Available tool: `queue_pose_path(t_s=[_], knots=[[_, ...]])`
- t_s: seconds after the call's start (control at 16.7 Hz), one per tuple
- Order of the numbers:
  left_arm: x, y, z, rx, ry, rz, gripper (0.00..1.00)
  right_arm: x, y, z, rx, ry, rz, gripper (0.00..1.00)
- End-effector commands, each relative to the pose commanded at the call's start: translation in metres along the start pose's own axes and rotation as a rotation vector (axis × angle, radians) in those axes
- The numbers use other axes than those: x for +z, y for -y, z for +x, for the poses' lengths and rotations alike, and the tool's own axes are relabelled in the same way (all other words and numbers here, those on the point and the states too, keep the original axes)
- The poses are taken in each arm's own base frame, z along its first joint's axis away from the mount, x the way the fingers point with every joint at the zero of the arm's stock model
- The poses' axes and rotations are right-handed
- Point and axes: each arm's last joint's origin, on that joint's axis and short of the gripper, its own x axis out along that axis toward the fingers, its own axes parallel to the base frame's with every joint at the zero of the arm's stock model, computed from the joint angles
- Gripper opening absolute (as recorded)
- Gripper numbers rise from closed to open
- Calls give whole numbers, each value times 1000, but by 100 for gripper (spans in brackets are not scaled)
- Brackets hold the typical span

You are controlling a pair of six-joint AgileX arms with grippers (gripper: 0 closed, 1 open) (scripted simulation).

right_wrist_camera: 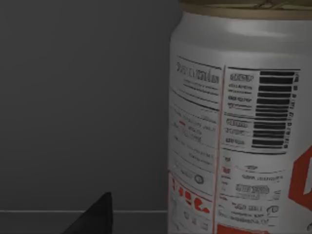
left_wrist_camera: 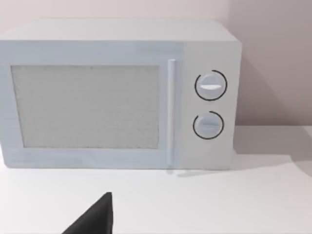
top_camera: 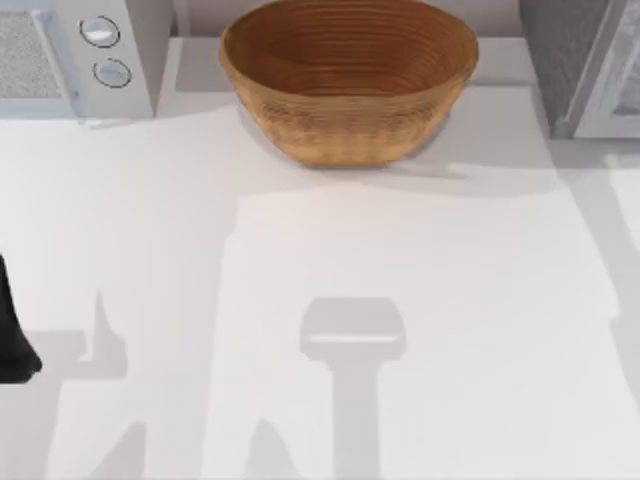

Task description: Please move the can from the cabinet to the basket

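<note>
Right tool's grip state unclear, smooth silver can [right_wrist_camera: 234, 126] close, ribbed wicker basket [top_camera: 347, 80].

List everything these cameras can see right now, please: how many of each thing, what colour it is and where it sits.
basket: one, tan-brown wicker, at the middle of the table's far edge, nothing inside it.
white appliance: one, white with two round knobs, at the table's far left corner, door closed.
cabinet: one, dark-grey speckled with a pale grey door panel, at the table's far right corner.
can: one, silver with red marks and small print, standing upright in a dark grey space, close in front of the right wrist camera.
table: one, white, under it all.
left arm: one, black, at the table's left edge.
</note>
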Motion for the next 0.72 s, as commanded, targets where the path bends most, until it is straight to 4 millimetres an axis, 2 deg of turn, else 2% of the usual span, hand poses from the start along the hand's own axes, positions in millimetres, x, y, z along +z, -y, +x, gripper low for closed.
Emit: queue_pose_path(t_s=[0.48, 0.72], knots=[[0, 0, 0, 0, 0, 0, 100, 2, 1, 47, -1, 3, 0, 100], [0, 0, 0, 0, 0, 0, 100, 1, 1, 58, -1, 3, 0, 100]])
